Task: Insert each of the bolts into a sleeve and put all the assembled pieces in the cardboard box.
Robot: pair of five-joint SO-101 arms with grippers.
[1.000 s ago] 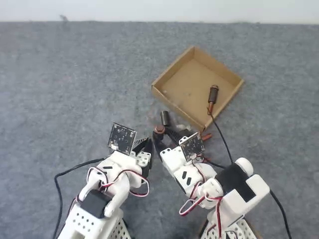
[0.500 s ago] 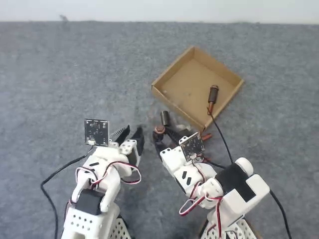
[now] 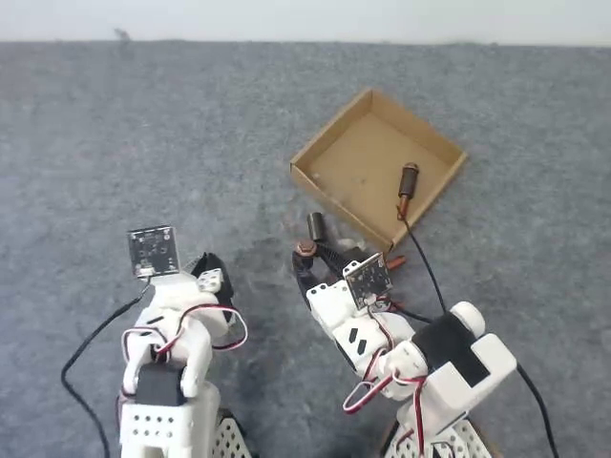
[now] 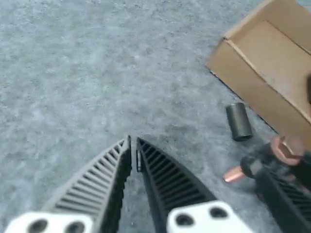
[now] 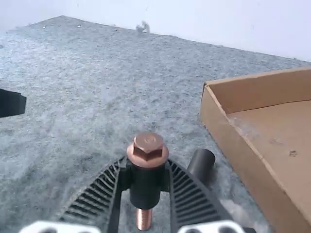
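Cardboard box [image 3: 351, 160] — one assembled bolt-and-sleeve [image 3: 407, 187] inside, loose sleeve [image 3: 316, 226] just outside

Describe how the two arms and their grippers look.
Both the left arm and the right arm are white plastic shells around black motors, with thin red and white wires looping between joints and a black cable trailing from each. The left gripper and right gripper have black, tapering, ribbed fingers on white mounts. A small square circuit board sits on each wrist.
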